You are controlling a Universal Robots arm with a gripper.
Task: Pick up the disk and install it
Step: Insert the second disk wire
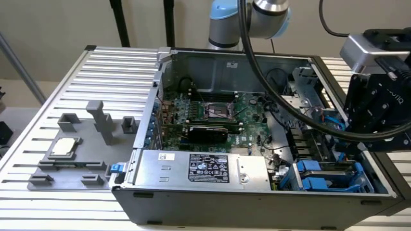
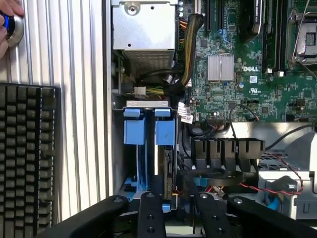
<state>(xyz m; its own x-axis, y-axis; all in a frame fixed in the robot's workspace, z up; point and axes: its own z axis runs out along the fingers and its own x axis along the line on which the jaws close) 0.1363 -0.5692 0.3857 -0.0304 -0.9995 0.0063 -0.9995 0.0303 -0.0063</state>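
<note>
Two bright blue carrier frames stand side by side in the drive bay at the case's corner. The disk [image 2: 165, 133] sits in the slot nearer the motherboard, seen edge-on; its neighbour [image 2: 134, 131] fills the slot by the case wall. Both look equally deep in the bay. In the exterior view the blue carriers [image 1: 318, 174] lie at the case's front right corner. My gripper [image 2: 178, 215] hangs over the bay, its two black fingers [image 2: 149, 213] apart, with nothing clearly clamped between them. The exterior view has the gripper [image 1: 363, 144] just above that corner.
The open computer case [image 1: 147, 120] holds a motherboard [image 1: 218, 115] and a grey power-supply box [image 1: 199, 168]. A grey fixture with a silver processor chip [image 1: 64, 147] lies on the exterior view's left. A keyboard [image 2: 25, 163] and a person's hand [image 2: 6, 25] on a button are beside the case.
</note>
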